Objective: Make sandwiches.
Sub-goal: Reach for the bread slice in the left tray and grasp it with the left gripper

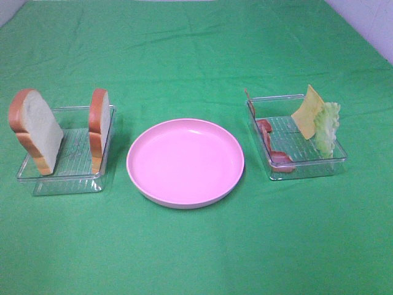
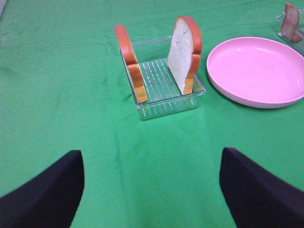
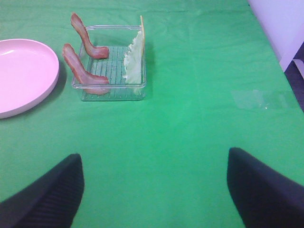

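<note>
No sandwiches are in view; only their parts show. Two toy bread slices (image 1: 37, 132) (image 1: 98, 126) stand on edge in the left clear tray (image 1: 61, 178). The right clear tray (image 1: 307, 169) holds bacon strips (image 1: 273, 147), a cheese square (image 1: 307, 110) and lettuce (image 1: 327, 126). Between the trays lies the bare pink plate (image 1: 184, 163). My left gripper (image 2: 152, 185) is open, well back from the bread slices (image 2: 186, 52). My right gripper (image 3: 152, 185) is open too, well short of the bacon (image 3: 78, 69) and lettuce (image 3: 134, 59). Neither gripper appears in the high view.
A green cloth (image 1: 196, 252) covers the whole table. A white wall edge (image 3: 285, 23) and the table's edge show at the far right in the right wrist view.
</note>
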Controlling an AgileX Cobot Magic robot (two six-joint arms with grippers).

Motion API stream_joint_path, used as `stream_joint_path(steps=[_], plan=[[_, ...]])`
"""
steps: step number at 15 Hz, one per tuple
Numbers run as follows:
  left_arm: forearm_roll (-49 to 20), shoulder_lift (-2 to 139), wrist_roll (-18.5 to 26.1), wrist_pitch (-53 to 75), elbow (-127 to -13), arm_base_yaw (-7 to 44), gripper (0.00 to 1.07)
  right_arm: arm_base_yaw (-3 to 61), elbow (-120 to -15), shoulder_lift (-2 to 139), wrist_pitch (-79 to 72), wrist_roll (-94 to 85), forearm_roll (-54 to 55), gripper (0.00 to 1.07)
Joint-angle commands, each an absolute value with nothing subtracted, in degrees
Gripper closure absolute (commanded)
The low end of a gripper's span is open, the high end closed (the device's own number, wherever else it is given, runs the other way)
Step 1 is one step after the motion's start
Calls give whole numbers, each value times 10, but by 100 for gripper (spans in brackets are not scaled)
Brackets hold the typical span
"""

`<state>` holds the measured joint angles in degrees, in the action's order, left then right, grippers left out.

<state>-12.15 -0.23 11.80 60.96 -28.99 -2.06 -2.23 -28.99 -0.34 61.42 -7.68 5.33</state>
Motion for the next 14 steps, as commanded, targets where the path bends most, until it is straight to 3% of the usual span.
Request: stream_joint_path(steps=[1,14], plan=[[-121,-14,120,605,-289,-20,31,-26,-288,-7,608,-83,52,29],[-121,-14,120,605,-289,-20,31,-26,-288,-7,608,-83,52,29]])
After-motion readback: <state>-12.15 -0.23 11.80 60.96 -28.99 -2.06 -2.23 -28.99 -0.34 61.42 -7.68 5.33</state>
